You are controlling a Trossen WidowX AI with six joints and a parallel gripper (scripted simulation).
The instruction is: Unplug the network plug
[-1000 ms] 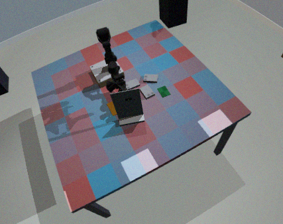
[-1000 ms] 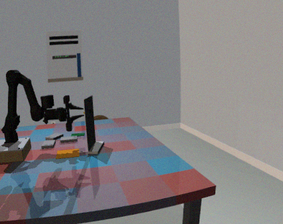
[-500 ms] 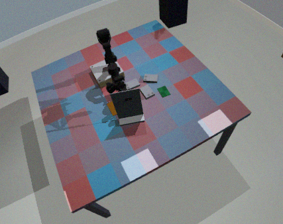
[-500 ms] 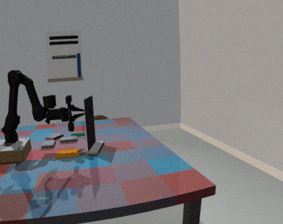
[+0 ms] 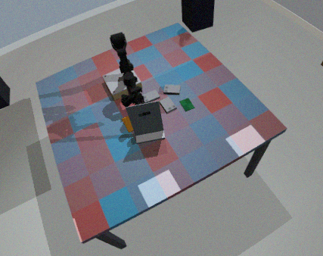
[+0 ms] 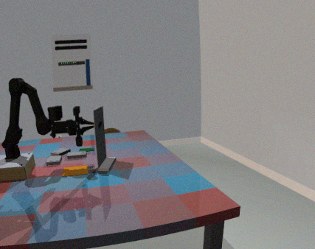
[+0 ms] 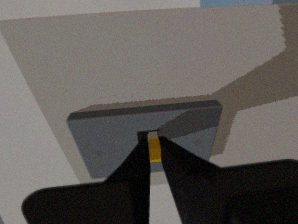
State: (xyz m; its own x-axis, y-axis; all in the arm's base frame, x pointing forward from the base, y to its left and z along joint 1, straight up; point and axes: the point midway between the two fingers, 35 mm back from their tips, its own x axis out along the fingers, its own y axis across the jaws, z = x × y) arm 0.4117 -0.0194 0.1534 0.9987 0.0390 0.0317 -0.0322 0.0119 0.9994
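The dark upright panel [image 5: 145,119] stands on its base near the table's middle; it also shows edge-on in the exterior view [image 6: 99,136]. In the wrist view the yellow plug [image 7: 154,149] sits in the socket of the grey socket block [image 7: 145,142]. My gripper [image 7: 153,142] is shut on the plug, one finger on each side of it, right at the socket face. From the side, my fingertips [image 6: 90,127] touch the panel's back face, with the arm reaching level from the left. The plug's tab shows between the fingers. A green square [image 5: 187,104] lies flat on the table to the right of the panel.
Three flat grey plates [image 5: 168,104] [image 5: 172,89] [image 5: 151,95] lie beside the green square. A flat orange square [image 6: 75,170] lies on the table next to the panel's base. The arm's base sits on a tan box [image 6: 9,167].
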